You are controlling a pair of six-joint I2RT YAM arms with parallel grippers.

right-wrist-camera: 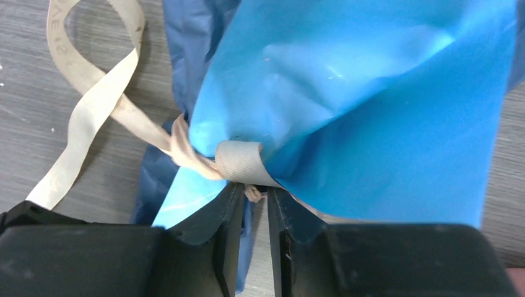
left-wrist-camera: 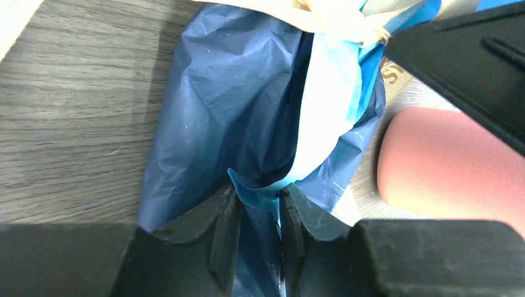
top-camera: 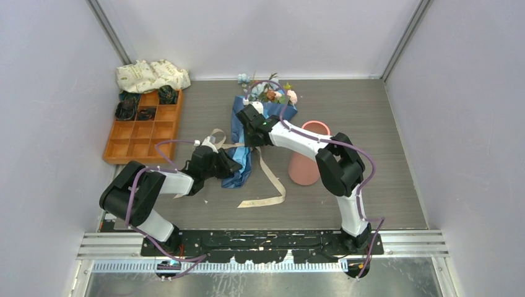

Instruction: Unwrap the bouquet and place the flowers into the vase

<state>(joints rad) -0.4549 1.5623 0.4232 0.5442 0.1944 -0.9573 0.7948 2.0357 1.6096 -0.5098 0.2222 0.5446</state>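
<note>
The left gripper (left-wrist-camera: 259,204) nips the bouquet (left-wrist-camera: 216,93) by its paper tail, jaws narrow on it. The right gripper (right-wrist-camera: 254,198) sits narrow at the ribbon (right-wrist-camera: 93,111) knot, a scrap between its jaws; gripped or not, I can't tell. Best to hold the tail firm and draw the ribbon loose slowly, away from the flowers (top-camera: 272,94). One bouquet, one ribbon, one vase (top-camera: 304,162), standing right of both hands.
</note>
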